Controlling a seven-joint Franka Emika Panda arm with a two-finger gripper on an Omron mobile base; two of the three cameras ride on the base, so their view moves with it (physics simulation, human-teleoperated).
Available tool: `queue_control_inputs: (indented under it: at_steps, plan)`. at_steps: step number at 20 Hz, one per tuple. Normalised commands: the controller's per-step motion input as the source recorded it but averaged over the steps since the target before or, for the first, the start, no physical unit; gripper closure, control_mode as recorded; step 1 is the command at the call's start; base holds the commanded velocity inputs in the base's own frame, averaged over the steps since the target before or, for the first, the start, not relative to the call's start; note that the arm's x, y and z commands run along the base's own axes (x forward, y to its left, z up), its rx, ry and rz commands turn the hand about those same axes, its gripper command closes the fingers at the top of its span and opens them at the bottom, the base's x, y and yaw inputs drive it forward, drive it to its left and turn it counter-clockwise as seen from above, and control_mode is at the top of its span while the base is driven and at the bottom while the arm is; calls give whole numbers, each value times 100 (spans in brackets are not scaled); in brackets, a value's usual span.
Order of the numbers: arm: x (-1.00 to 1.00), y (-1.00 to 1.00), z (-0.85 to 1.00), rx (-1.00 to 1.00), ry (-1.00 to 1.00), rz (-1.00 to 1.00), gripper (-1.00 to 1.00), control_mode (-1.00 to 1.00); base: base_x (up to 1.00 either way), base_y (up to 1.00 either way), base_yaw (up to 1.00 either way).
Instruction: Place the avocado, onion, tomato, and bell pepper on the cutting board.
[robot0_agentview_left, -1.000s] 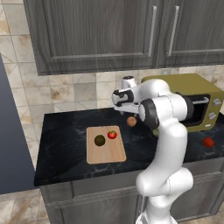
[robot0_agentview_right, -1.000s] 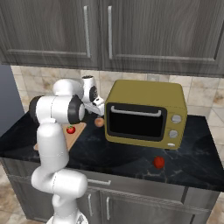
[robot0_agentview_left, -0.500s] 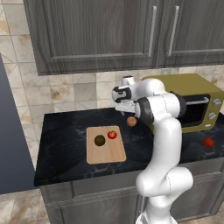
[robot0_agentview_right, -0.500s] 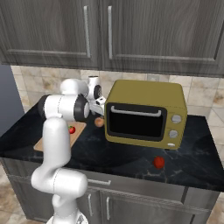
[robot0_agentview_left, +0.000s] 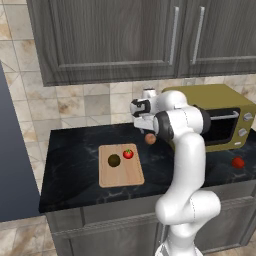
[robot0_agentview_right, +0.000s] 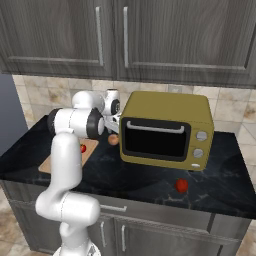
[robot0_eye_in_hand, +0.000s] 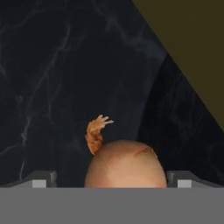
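While the onion sits low in my hand view at 6 o'clock, squarely between the 2 finger tips, I read the gripper as hanging almost directly over it with its jaws spread wide and nothing held. That is the relation the next move turns on, in my judgement: the onion lies straight along the hand's line of approach, so a plain descent should bracket it. It is roundish, with no real long axis; its dried tuft points toward 11 o'clock in the hand view, clear of either finger.

In the left base view the onion rests on the black counter, just beside the olive toaster oven and at about 2 o'clock from the cutting board. The avocado and tomato already lie on the board. The bell pepper is well apart at 3 o'clock, in front of the oven.

Against the frame from 1 second ago, the hand has swung lower and nearer the onion, with the elbow folded in tighter; the vegetables have not moved.
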Motion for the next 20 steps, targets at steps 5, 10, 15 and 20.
queue_control_inputs:
  at_steps: [5, 10, 15, 20]
  plan:
    - [-7, 0, -8, 1, 0, -6, -100, -100, 0, 0, 0]
    - [-21, 0, -8, 2, 0, -7, -100, -100, 0, 0, 0]
    - [-26, 0, -19, 2, 0, -8, -100, -100, 0, 0, 0]
    - [-26, 0, -28, 2, 0, -8, -100, -100, 0, 0, 0]
